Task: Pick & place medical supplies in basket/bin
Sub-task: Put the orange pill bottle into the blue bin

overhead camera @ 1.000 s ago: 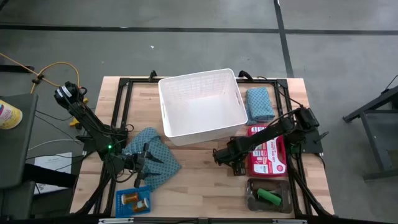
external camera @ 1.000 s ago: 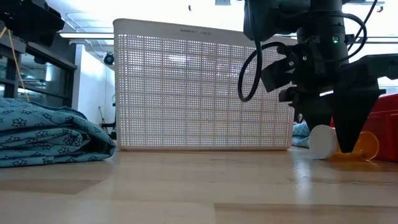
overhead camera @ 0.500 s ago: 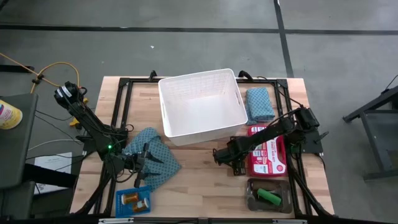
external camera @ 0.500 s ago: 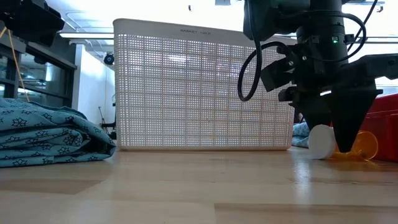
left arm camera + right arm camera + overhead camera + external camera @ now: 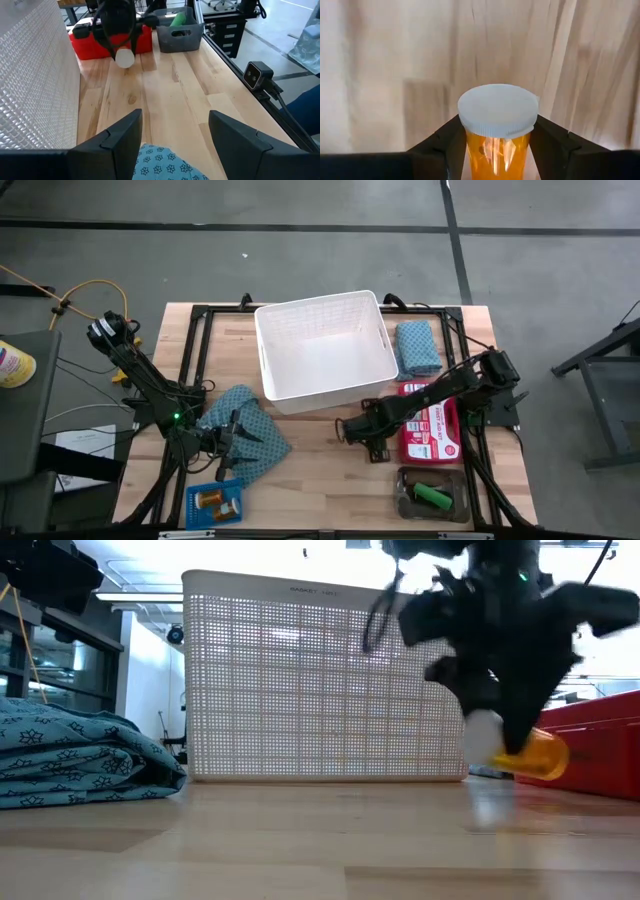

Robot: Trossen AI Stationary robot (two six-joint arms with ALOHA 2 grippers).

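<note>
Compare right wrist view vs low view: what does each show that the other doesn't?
Right wrist only: the pill bottle's white cap face-on, with a dark finger pressed against each side of the orange body.

Low only: the white basket, a teal cloth beside it, a red box, and a gap between the bottle and the table.

Both: the orange pill bottle held in the right gripper, over bare wood.

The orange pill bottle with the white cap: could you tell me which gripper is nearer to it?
Right. The right gripper is shut on the orange pill bottle, lifted off the table; the left gripper rests by the teal patterned cloth, apart.
</note>
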